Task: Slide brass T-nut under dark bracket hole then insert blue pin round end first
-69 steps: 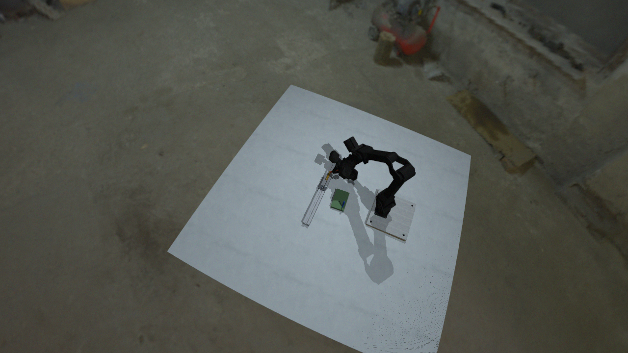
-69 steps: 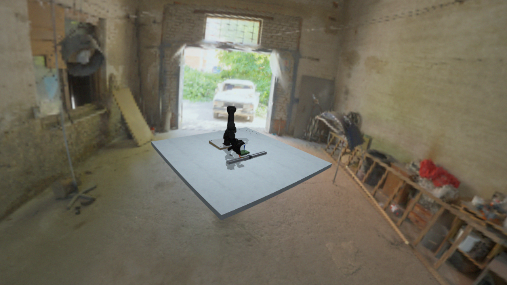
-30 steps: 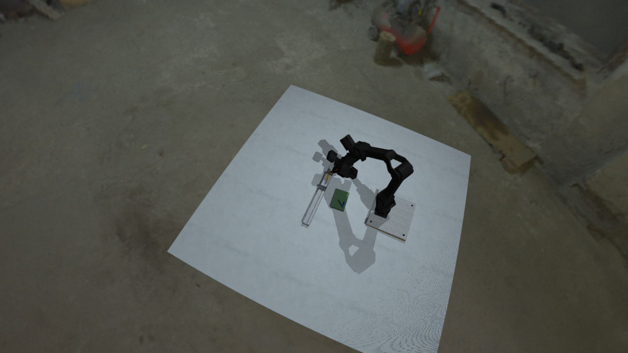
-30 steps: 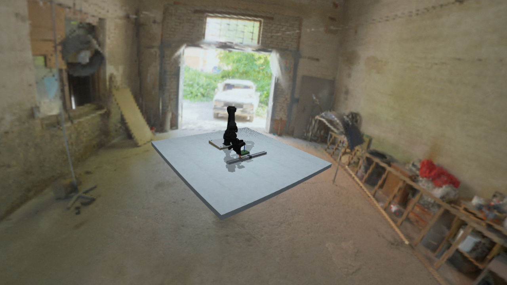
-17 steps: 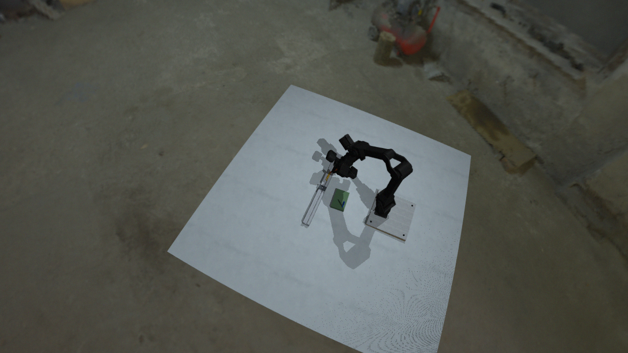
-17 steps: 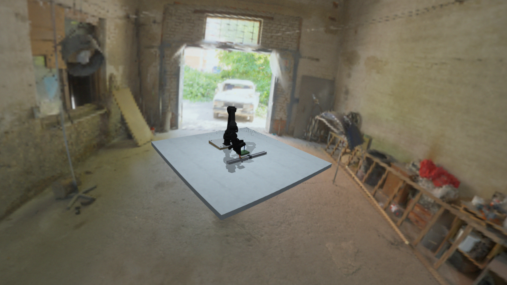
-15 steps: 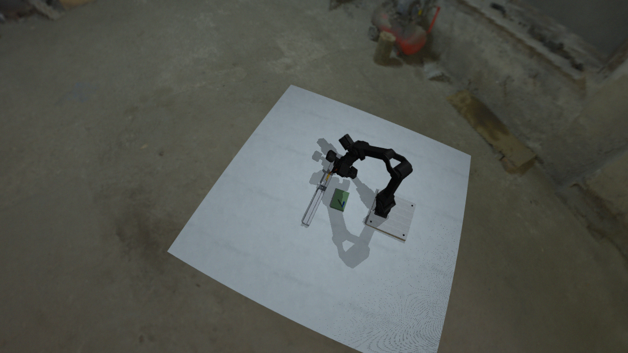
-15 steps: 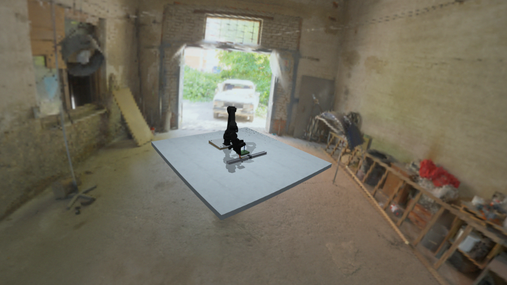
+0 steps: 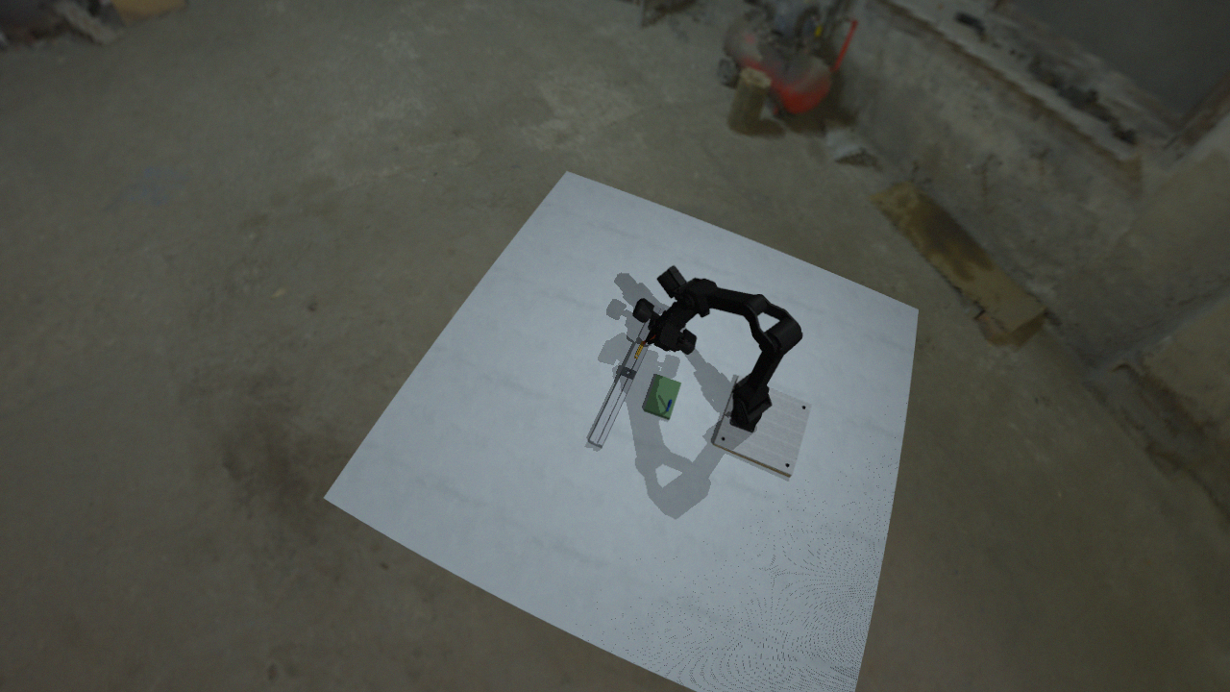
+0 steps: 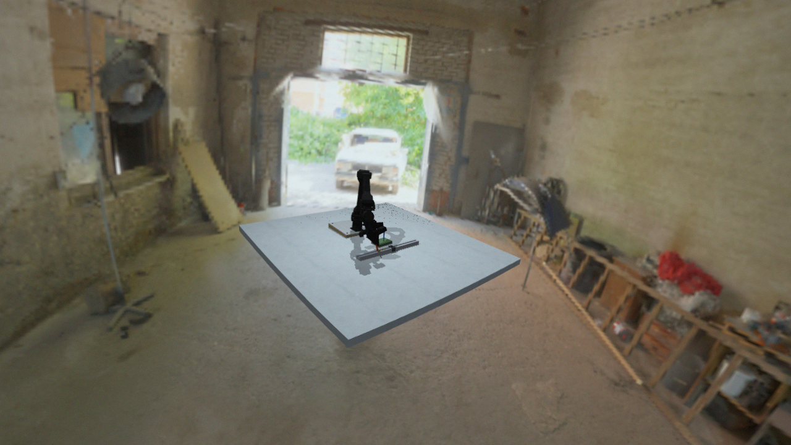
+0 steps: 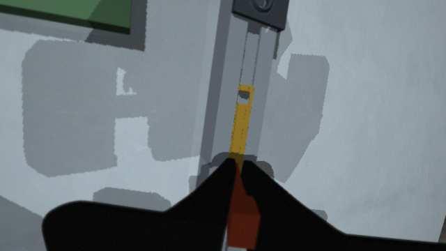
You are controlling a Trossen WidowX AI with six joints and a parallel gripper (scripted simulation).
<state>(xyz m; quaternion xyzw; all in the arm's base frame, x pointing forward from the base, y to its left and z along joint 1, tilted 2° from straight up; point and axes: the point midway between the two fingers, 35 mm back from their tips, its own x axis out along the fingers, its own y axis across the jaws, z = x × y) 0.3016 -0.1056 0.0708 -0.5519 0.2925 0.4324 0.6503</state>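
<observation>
My gripper (image 11: 237,166) (image 9: 650,339) is shut on the orange handle (image 11: 244,228) of the T-nut. The brass T-nut (image 11: 240,129) (image 9: 639,349) lies in line with the slot of the aluminum rail (image 11: 226,87) (image 9: 606,414) (image 10: 409,243), its holed end towards the dark bracket (image 11: 244,11) (image 9: 627,372). Both lips beside it show; I cannot tell how deep it sits or whether it is level. A stretch of slot separates nut and bracket. The handle's lower part is hidden between the fingertips. The blue pin (image 9: 669,404) (image 10: 384,235) stands in the green tray (image 9: 662,384) (image 11: 70,14).
The tray is beside the rail, on the side of the arm's base plate (image 9: 778,430). The rail lies on the pale table top (image 9: 481,386) (image 10: 342,298) and runs on beyond the bracket. The arm's shadow falls across the rail and tray area.
</observation>
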